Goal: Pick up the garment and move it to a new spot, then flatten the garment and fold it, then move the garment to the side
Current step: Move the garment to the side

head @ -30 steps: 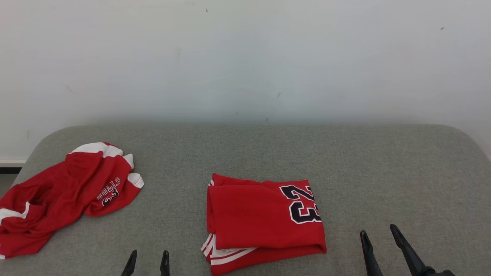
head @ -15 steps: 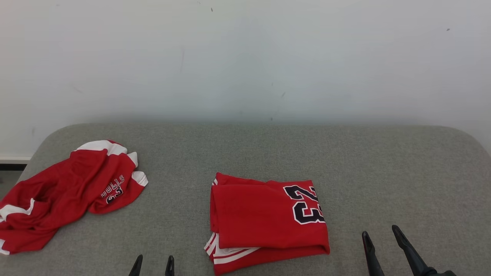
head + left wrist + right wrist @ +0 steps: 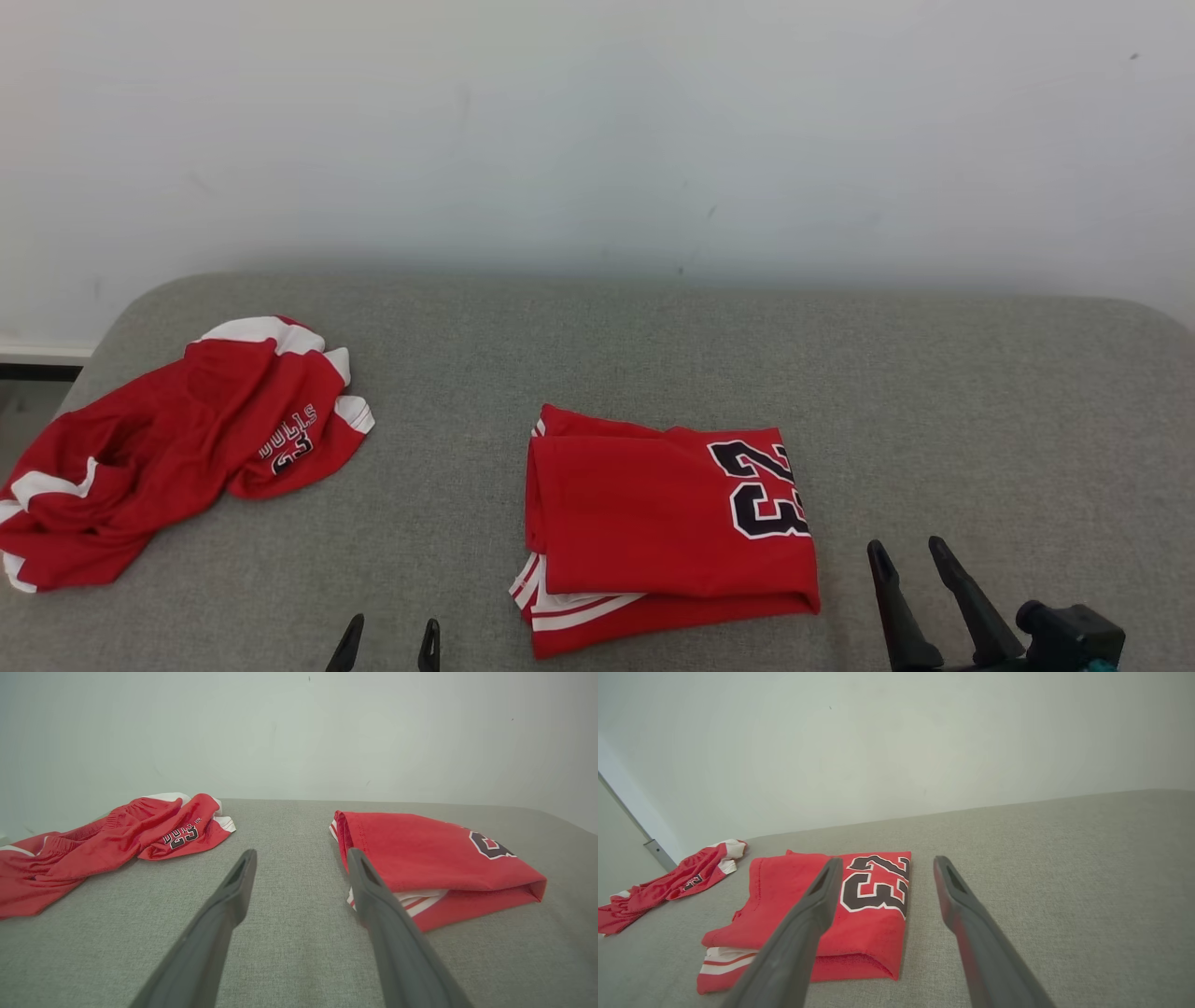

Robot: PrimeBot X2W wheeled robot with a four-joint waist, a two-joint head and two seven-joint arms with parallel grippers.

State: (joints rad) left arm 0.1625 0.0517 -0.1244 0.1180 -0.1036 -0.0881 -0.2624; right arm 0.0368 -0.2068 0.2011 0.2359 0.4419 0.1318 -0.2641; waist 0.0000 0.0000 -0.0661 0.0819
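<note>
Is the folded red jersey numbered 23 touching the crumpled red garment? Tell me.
No, bare grey fabric surface separates the folded red jersey from the crumpled red garment.

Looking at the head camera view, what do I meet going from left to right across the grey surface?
crumpled red garment → left gripper → folded red jersey → right gripper
</note>
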